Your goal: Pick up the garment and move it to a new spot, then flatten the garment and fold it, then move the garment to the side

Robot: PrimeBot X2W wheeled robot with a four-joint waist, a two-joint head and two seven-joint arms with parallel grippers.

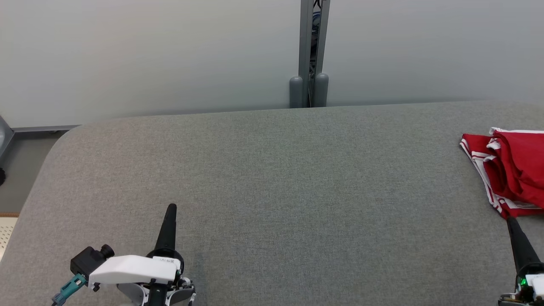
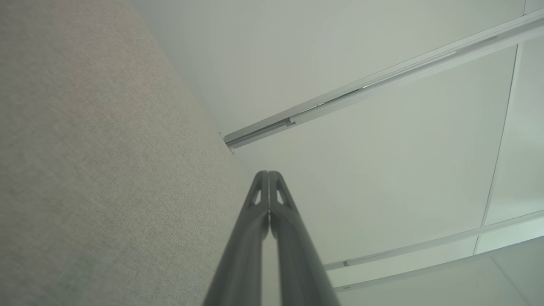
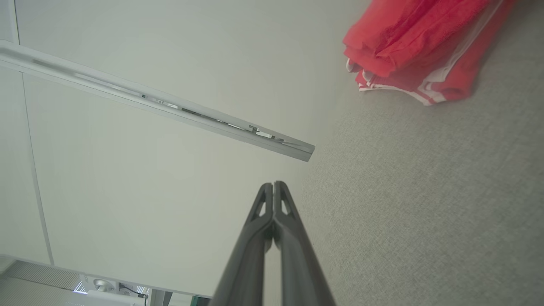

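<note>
Garment [image 1: 512,170] sits folded at right edge of table [image 1: 272,178], prob. parked aside already; your L gripper [image 1: 171,207] & R gripper [image 1: 510,220] rest clear, fingers together, empty.

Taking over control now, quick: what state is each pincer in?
Left pincer: closed, holding nothing.
Right pincer: closed, holding nothing; the red garment lies apart from it.
</note>
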